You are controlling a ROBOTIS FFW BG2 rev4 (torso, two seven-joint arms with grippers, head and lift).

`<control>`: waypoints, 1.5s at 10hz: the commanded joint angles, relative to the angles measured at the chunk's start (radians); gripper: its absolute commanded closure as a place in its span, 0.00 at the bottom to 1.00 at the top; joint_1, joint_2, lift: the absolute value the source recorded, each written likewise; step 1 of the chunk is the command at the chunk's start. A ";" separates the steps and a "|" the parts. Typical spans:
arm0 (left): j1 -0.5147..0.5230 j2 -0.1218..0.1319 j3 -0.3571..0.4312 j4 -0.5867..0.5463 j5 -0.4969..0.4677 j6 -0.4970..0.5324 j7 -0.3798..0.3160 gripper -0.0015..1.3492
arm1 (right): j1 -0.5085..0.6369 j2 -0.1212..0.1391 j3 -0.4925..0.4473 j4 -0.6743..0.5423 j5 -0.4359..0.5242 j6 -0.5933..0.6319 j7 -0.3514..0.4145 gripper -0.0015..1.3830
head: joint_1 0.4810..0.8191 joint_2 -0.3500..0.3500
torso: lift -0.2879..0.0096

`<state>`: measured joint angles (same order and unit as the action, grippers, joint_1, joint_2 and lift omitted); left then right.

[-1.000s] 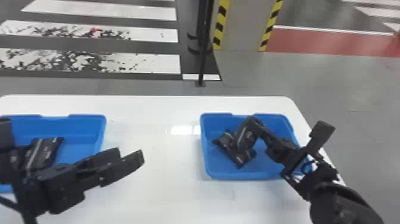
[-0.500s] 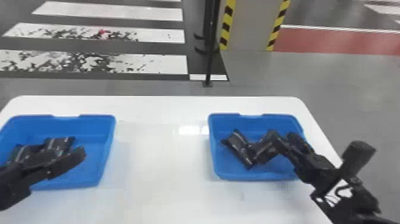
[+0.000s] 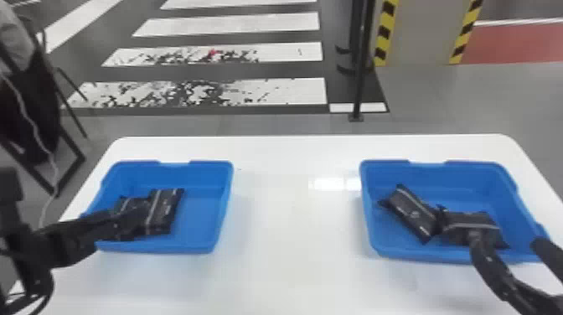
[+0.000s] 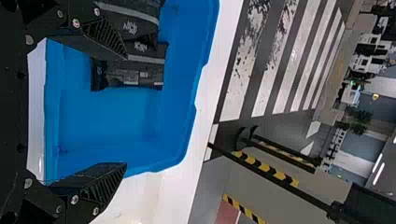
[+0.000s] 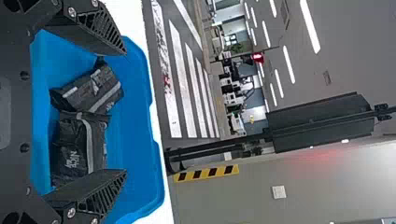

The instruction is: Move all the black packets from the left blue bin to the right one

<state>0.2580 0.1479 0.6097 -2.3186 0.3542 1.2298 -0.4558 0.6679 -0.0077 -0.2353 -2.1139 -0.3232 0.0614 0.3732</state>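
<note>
My left gripper [image 3: 79, 238] reaches over the left blue bin [image 3: 224, 201] in the head view. In that bin two black packets lie side by side, the left one partly behind a finger. The left wrist view has this gripper [image 4: 116, 112] open and empty, one finger above the packets [image 4: 133, 72]. At the near side of the right blue bin [image 3: 366, 209], my right gripper [image 3: 509, 245] stands open. Two packets lie there: a slanted one [image 3: 412, 211] and one [image 3: 473, 226] by a fingertip. Both packets [image 5: 93, 88] are also beyond the open right gripper [image 5: 125, 112].
Both bins stand on a white table [image 3: 293, 209], with a wide strip of tabletop between them. Behind the table are a black pole [image 3: 358, 83] and, at the far left, a dark chair [image 3: 63, 146].
The head view has turned left. My left gripper has moved left over the left bin. My right gripper has drawn back toward the near edge, off the packets.
</note>
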 commanded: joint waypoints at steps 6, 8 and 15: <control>-0.246 0.081 -0.057 0.351 -0.107 0.071 0.022 0.19 | 0.184 0.009 0.098 -0.140 -0.046 -0.007 0.003 0.10 | 0.63 0.93 | 0.45; -0.319 0.088 -0.101 0.464 -0.125 0.071 0.026 0.19 | 0.174 0.009 0.102 -0.128 -0.052 -0.007 0.007 0.10 | 0.63 0.93 | 0.45; -0.543 0.116 -0.253 0.756 -0.157 0.181 0.100 0.26 | 0.152 0.009 0.112 -0.084 -0.086 -0.007 0.018 0.10 | 0.63 0.84 | 0.45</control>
<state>-0.2738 0.2627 0.3634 -1.5768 0.2012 1.3942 -0.3576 0.8207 0.0000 -0.1240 -2.2014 -0.4072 0.0559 0.3912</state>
